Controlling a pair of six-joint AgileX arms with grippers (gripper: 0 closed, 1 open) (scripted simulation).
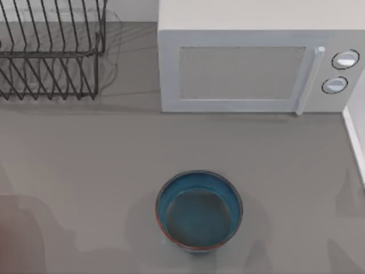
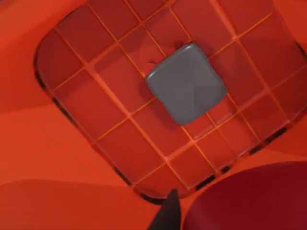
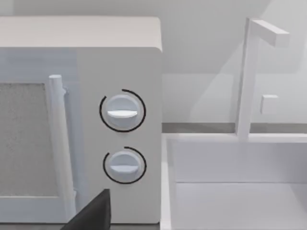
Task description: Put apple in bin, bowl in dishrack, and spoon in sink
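In the left wrist view the apple (image 2: pixel 249 196) bulges large and dark red, close under the camera. My left gripper (image 2: pixel 225 225) is shut on it, one dark fingertip (image 2: pixel 166 215) showing beside it. Below lies the red bin (image 2: pixel 96 120), with a ribbed grid floor and a grey square patch (image 2: pixel 186 82) at its middle. The teal bowl (image 1: pixel 198 211) with its reddish rim stands upright near the table's front centre, nothing inside. The wire dishrack (image 1: pixel 48 48) sits at the back left. My right gripper (image 3: pixel 96 215) hangs facing the white sink (image 3: pixel 240 191). The spoon is out of view.
A white microwave (image 1: pixel 256 63) with two round dials stands at the back right, door closed. The sink's rim (image 1: pixel 355 134) runs along the right edge, with a white faucet (image 3: pixel 249 76) behind the basin. Grey countertop lies between dishrack, microwave and bowl.
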